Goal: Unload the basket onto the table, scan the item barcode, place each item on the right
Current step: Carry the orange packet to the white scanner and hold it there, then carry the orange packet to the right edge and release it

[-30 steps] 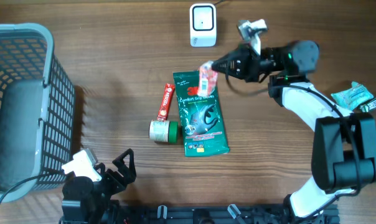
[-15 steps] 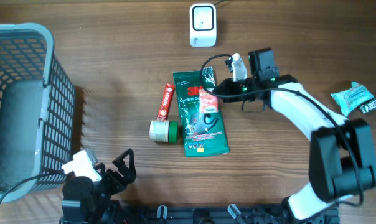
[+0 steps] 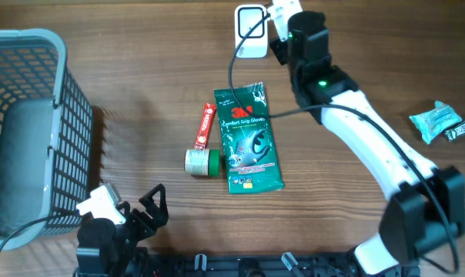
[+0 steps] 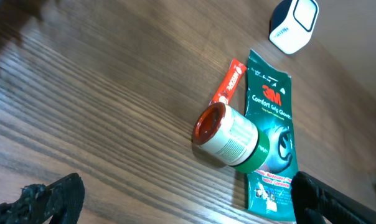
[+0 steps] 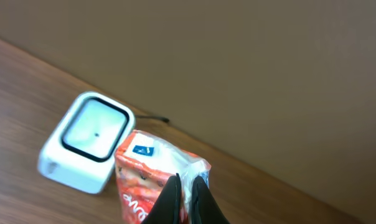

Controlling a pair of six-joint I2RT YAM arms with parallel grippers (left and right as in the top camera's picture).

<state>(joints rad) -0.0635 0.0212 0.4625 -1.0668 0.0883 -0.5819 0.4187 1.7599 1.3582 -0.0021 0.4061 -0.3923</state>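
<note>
Wooden table [image 3: 140,77]: right gripper [image 5: 185,198] clamped on orange packet [image 5: 144,174] beside scanner [image 5: 88,140]; left gripper [image 4: 188,208] spread wide; glove pack [image 3: 250,142], jar [image 3: 202,161] nearby.

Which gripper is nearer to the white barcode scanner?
Right. The right gripper, shut on a red-and-white packet, hovers just beside the scanner. The left gripper sits open far from it, beyond the green glove pack.

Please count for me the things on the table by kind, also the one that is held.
Packets: 3 (green glove packet, teal packet, red-and-white packet in the right hand)
Tube: 1
Jar: 1
Scanner: 1
Basket: 1
Small item, kind unclear: 1
Total: 8
</note>
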